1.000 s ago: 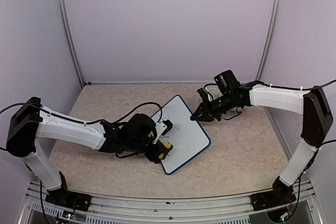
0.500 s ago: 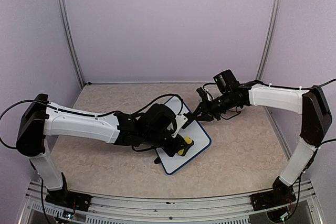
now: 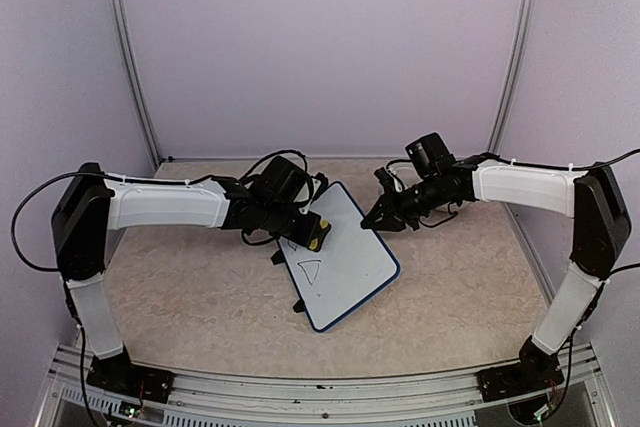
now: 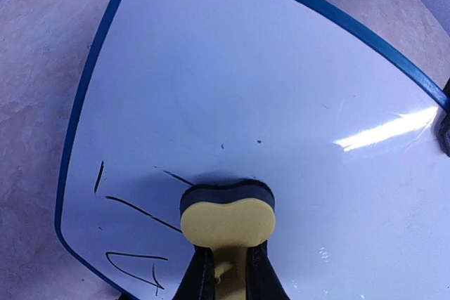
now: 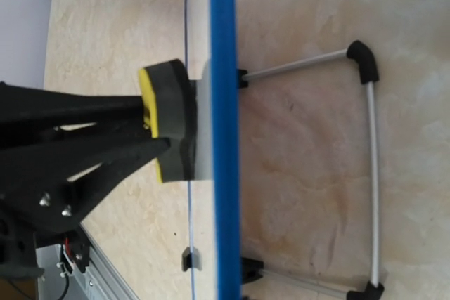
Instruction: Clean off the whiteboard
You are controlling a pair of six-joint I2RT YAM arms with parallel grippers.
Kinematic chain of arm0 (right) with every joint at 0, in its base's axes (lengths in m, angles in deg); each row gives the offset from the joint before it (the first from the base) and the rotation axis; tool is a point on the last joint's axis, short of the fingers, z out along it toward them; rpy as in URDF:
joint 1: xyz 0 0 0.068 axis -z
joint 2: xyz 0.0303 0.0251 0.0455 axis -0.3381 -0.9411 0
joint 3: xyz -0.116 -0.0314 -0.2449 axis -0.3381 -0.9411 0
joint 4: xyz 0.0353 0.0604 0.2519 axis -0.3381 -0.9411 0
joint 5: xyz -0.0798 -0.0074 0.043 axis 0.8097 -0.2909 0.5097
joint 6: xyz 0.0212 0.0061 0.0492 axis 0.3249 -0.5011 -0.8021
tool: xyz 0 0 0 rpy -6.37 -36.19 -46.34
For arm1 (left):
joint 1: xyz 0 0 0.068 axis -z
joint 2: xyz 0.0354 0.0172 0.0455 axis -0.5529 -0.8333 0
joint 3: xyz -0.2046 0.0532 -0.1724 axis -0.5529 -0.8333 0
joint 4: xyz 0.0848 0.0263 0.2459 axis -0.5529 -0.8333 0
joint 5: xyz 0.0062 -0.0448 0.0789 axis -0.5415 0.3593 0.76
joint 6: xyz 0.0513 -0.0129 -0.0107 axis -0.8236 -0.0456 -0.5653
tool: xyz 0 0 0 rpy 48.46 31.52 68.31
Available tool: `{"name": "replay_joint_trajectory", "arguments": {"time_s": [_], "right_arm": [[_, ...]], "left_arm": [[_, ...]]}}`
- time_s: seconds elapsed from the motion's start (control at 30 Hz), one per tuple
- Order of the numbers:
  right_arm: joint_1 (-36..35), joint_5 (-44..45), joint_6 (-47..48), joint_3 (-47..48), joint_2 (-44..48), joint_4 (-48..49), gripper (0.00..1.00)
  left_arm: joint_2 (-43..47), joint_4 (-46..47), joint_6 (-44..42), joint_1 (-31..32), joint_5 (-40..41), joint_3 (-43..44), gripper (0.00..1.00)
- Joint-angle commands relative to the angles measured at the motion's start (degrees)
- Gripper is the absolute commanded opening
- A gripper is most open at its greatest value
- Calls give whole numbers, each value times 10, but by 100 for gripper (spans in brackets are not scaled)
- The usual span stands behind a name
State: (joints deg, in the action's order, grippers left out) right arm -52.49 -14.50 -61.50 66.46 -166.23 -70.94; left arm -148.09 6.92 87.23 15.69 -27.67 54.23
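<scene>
The whiteboard (image 3: pixel 345 267) is standing tilted on its wire feet (image 5: pixel 371 138), directly under the left claw (image 4: pixel 226 268), which is pinching a yellow foam eraser (image 4: pixel 226 221), dark felt pressing flat for wiping. Black marker strokes (image 4: pixel 133 261) are waiting just left of it. The right claw (image 3: pixel 385 215) is clamping shut on the glossy board's blue rim (image 5: pixel 223 138), apparently steadying it.

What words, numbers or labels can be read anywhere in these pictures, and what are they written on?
No readable text in any view.
The whiteboard bears only black marker scribbles: a triangle-like outline and a few loose strokes, no letters or digits.
The yellow eraser shows no print or brand.
</scene>
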Motion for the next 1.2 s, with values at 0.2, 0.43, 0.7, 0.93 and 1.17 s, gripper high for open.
{"name": "replay_joint_trajectory", "arguments": {"time_s": [0.2, 0.43, 0.7, 0.93, 1.17], "right_arm": [[-17, -22, 2, 15, -20, -17, 0], [-17, -24, 2, 15, -22, -19, 0], [-17, -23, 0, 22, -28, -23, 0], [-17, -24, 0, 28, -33, -23, 0], [-17, -25, 1, 33, -38, -23, 0]], "left_arm": [[16, -14, -43, 54, -107, -1, 0], [-24, -40, 0, -23, -82, 65, 0], [-72, -48, 15, -101, -56, 69, 0], [-79, -51, 31, -146, -88, 24, 0], [-49, -43, 14, -118, -128, 11, 0]]}}
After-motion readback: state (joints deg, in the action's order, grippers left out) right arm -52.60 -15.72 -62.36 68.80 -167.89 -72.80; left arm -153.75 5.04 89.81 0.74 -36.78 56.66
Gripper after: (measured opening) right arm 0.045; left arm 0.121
